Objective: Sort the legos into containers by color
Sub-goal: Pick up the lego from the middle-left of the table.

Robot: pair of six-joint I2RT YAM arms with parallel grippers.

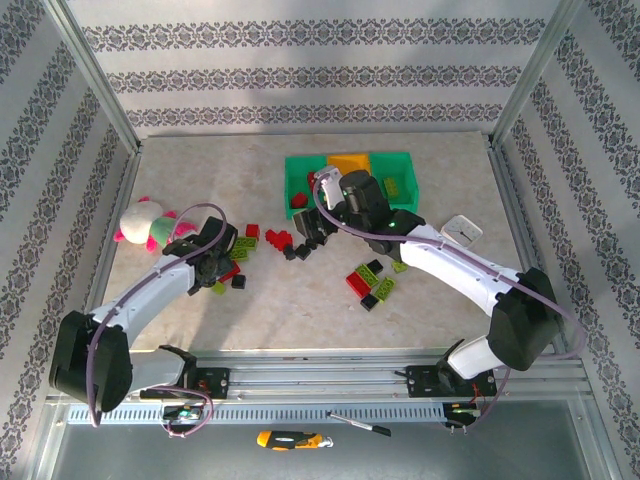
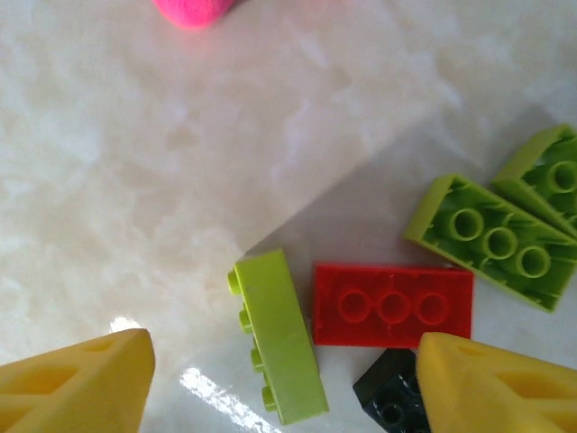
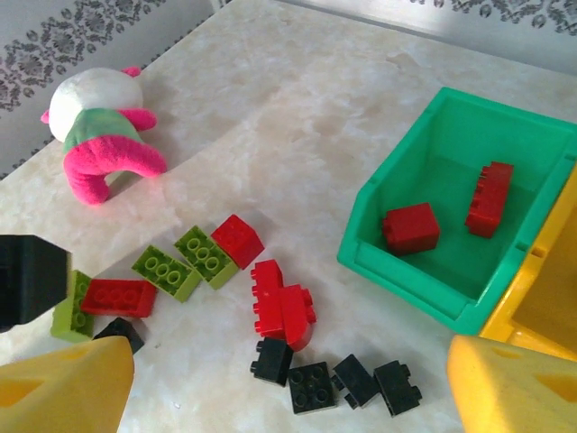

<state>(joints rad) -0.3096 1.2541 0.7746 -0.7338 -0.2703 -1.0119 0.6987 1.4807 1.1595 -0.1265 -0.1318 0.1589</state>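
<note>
left jaws stand open over a lime green plastic brick (image 2: 277,336) lying beside a red plastic brick (image 2: 393,305) on the pale marbled tabletop (image 2: 135,180). right jaws gape empty near the green plastic bin (image 3: 406,171) holding two red bricks (image 3: 410,227).

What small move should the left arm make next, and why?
Probably lower the left tool and close on the lime brick: it lies on its side about midway between the open fingers. The red brick sits close beside it and may get caught.
</note>
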